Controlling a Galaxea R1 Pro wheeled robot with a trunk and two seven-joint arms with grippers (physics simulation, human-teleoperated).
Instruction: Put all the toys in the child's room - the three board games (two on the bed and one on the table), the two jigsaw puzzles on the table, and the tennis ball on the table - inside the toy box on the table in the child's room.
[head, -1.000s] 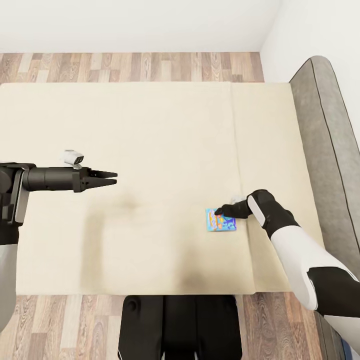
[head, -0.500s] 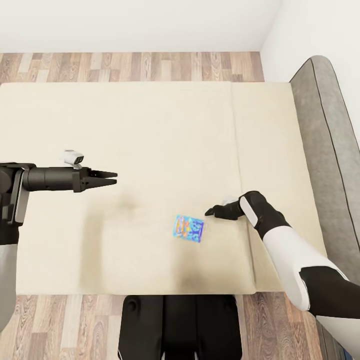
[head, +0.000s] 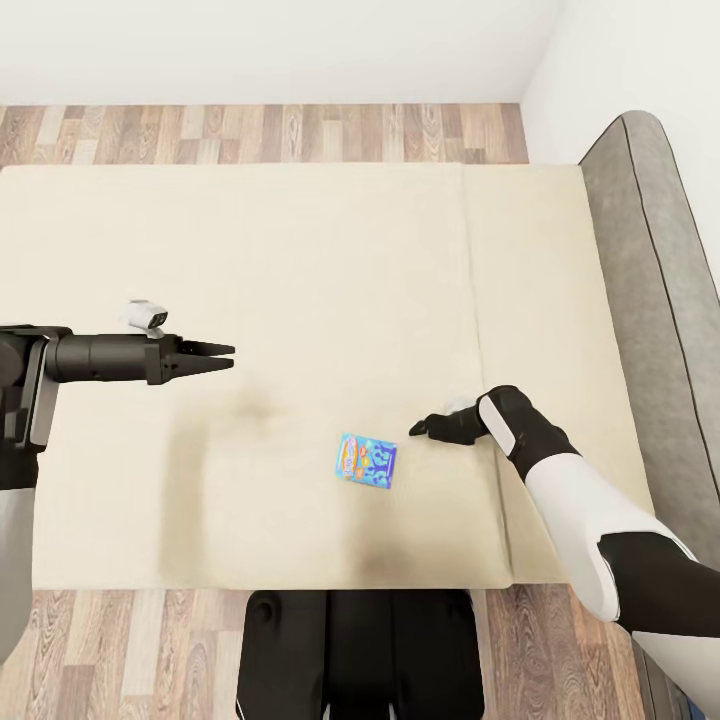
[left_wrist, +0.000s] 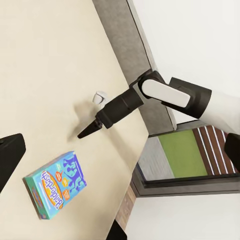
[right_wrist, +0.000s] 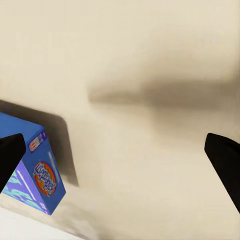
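A small blue board game (head: 367, 460) with bright print lies flat on the beige bed (head: 300, 250), near its front edge. My right gripper (head: 418, 428) hovers just to the right of it, a short gap away, open and holding nothing. The right wrist view has the box (right_wrist: 35, 175) off to one side, outside the widely spread fingers. Well to the left, my left gripper (head: 222, 357) is held out over the mattress, open and empty. From its wrist camera I see the board game (left_wrist: 54, 185) and the right gripper (left_wrist: 84, 132) beside it.
The grey headboard (head: 650, 250) runs along the bed's right side, against a white wall. Wood-plank floor (head: 250, 135) shows beyond the bed's far edge and at my base (head: 360, 650). A seam (head: 470, 280) divides the mattress.
The blue board game has left my right gripper's tip and slid left across the mattress, turning slightly. The right gripper drew back a little to the left. The left arm stayed still.
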